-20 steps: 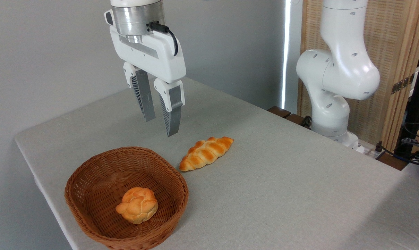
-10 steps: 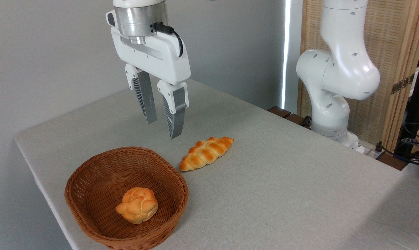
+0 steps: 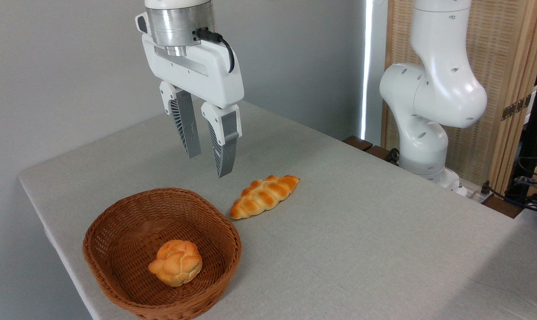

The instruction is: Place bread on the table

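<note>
**Round bun in the basket, pincer raised above the tabletop**

A small round knotted bun [image 3: 175,262], golden-orange with a pale base, lies inside a brown woven wicker basket [image 3: 117,231] at the near left of a tabletop covered in light grey-beige fabric [image 3: 362,249]. The bun rests on the basket floor, toward the near side, apart from the walls.

Just right of the basket's far rim, a longer pointed braided loaf [image 3: 264,196] lies on the fabric, angled from near left to far right.

The white robot arm's two-finger pincer [image 3: 207,165] hangs in the air above the tabletop, beyond the basket and left of the loaf. Its ribbed grey fingers [image 3: 186,129] point down with a wide gap between them, holding nothing and touching nothing.

The arm's white base [image 3: 428,133] stands at the far right edge of the tabletop, before a wooden slatted screen [image 3: 508,53].
</note>
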